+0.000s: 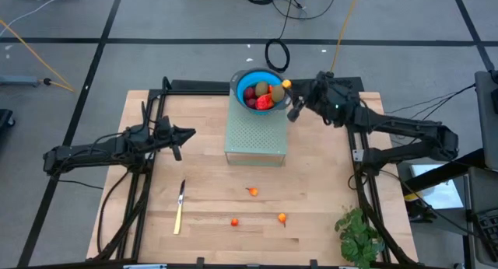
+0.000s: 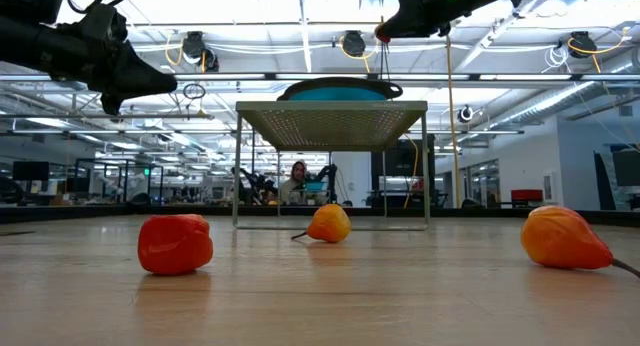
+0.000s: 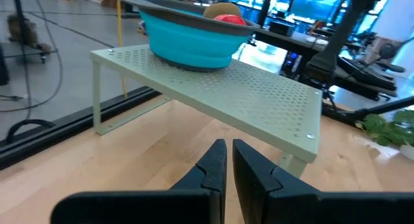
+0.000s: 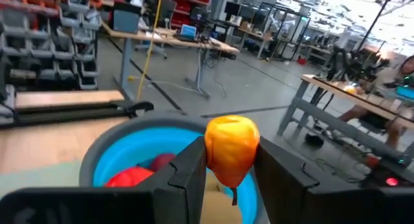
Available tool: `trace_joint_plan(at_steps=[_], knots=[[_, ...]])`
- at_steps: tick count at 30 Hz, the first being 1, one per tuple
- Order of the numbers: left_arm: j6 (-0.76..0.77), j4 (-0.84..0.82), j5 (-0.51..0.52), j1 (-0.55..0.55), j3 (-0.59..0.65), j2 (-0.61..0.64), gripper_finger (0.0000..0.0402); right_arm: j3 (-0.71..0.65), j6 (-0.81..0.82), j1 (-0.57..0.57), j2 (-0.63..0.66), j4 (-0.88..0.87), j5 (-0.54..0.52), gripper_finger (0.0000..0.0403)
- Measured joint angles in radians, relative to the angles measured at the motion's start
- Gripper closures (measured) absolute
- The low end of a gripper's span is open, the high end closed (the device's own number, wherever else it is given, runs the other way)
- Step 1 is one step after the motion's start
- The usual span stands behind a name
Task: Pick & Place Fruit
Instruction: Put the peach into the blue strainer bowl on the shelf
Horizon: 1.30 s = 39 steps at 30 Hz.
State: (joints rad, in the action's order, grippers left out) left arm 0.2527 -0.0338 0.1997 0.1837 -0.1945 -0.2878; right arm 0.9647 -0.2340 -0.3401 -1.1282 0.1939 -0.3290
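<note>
Over the blue bowl [image 4: 110, 160], right gripper [image 4: 229, 162] fingers [image 4: 187, 169] pinch a small orange fruit [image 4: 231, 149]; left gripper [image 3: 228, 166] fingers look clenched, holding nothing.

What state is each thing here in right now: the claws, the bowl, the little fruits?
Right gripper: shut on a small orange fruit, above the bowl's rim.
Left gripper: shut, empty, above the table.
Blue round bowl: upright on the pale perforated metal shelf, holding fruit.
Two small orange fruits and a red one: loose on the wooden table.
Yellow-handled knife: lying flat.
</note>
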Motion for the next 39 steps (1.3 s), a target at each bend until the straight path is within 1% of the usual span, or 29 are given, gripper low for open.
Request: trace_joint_plan(at_steps=[4,8,15,22,28,33,39], knots=[[0.0,0.0,0.035,0.0,0.0,0.0,0.0376,0.042,0.059,-0.064,-0.024,-0.03,0.085,0.0289],[-0.002,0.0,0.038,0.0,0.0,0.0,0.0376,0.089,0.11,-0.121,-0.07,-0.055,0.18,0.0289],[-0.005,0.0,0.038,0.0,0.0,0.0,0.0376,0.192,0.15,-0.201,-0.195,-0.11,0.338,0.0298],[-0.005,0.0,0.038,0.0,0.0,0.0,0.0376,0.283,0.215,-0.274,-0.306,-0.163,0.481,0.0298],[-0.003,0.0,0.072,0.0,0.0,0.0,0.0376,0.306,0.261,-0.318,-0.362,-0.17,0.59,0.0298],[-0.003,0.0,0.098,0.0,0.0,0.0,0.0376,0.306,0.278,-0.349,-0.378,-0.205,0.648,0.0298],[-0.004,0.0,0.099,0.0,0.0,0.0,0.0376,0.306,0.276,-0.361,-0.377,-0.264,0.649,0.0298]])
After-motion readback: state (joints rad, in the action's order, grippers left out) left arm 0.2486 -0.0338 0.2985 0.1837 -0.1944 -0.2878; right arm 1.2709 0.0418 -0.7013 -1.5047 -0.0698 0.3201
